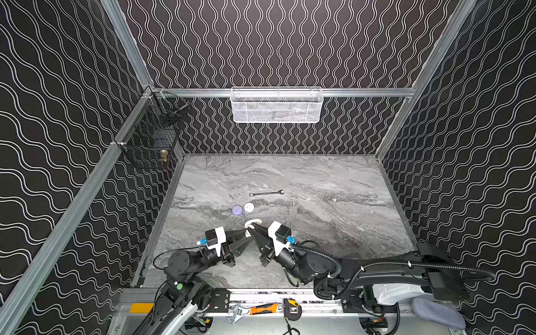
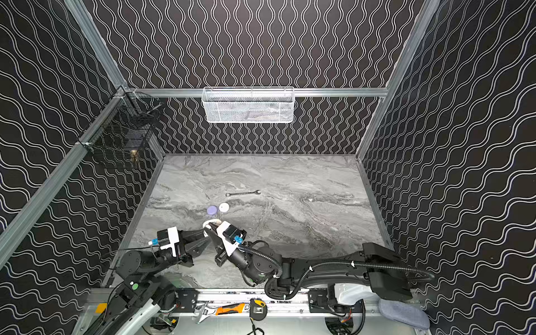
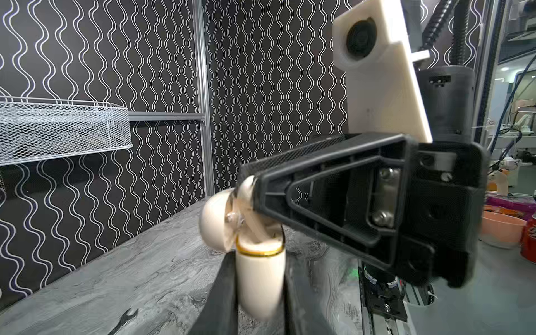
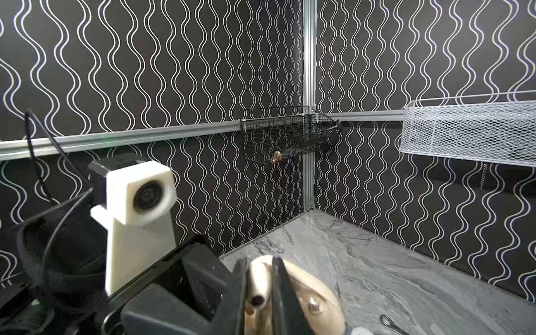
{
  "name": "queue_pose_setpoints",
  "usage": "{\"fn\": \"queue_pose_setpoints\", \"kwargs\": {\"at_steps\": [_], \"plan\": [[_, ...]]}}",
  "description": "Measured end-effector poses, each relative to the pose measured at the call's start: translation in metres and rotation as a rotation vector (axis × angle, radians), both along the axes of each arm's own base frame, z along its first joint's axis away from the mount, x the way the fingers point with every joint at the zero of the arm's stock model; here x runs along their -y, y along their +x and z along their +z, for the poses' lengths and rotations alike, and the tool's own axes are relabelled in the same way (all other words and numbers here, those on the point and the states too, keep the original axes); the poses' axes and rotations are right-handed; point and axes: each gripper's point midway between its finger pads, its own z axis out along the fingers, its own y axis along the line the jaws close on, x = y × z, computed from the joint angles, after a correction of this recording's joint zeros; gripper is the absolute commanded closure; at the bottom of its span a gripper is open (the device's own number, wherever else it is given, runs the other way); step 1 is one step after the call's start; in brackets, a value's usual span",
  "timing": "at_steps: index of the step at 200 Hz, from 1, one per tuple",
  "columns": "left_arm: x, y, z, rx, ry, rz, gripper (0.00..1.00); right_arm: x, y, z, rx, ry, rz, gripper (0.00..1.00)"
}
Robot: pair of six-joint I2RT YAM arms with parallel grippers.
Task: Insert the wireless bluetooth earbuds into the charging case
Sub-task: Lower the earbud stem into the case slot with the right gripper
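In both top views, lower centre: left gripper (image 1: 246,231) and right gripper (image 1: 251,229) meet tip to tip at the open cream case (image 1: 253,222). Lavender case (image 1: 237,210), white case (image 1: 249,207) and wrench (image 1: 266,193) lie above.
Left wrist, bottom centre: left gripper (image 3: 258,255) clamps the cream case (image 3: 259,281).
Right wrist, bottom centre: right gripper (image 4: 259,290) is pinched tight on a cream earbud (image 4: 258,278), with the case lid (image 4: 313,301) beside it.
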Motion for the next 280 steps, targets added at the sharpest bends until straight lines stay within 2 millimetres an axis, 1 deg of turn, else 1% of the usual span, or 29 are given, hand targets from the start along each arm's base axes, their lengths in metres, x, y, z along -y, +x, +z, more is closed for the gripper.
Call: {"fn": "queue_pose_setpoints", "kwargs": {"at_steps": [27,90,128,167,196,280], "plan": [[-0.001,0.002,0.000,-0.009,-0.006,0.009,1.00,-0.001,0.003,0.000,-0.020,0.040,-0.011,0.92],[-0.003,0.004,0.005,-0.004,-0.025,0.026,1.00,-0.013,0.005,0.011,-0.027,0.078,-0.016,0.92],[-0.004,0.003,0.005,-0.003,-0.027,0.030,1.00,-0.014,0.005,0.011,-0.029,0.083,-0.014,0.92],[-0.004,0.004,0.005,-0.013,-0.021,0.031,1.00,-0.013,0.005,0.008,-0.036,0.083,-0.014,0.92],[-0.003,0.005,0.000,-0.035,-0.007,0.032,1.00,-0.010,0.005,0.001,-0.046,0.088,-0.014,0.92],[-0.005,0.009,-0.002,-0.050,-0.010,0.053,1.00,-0.011,0.007,-0.002,-0.103,0.175,-0.002,0.94]]}}
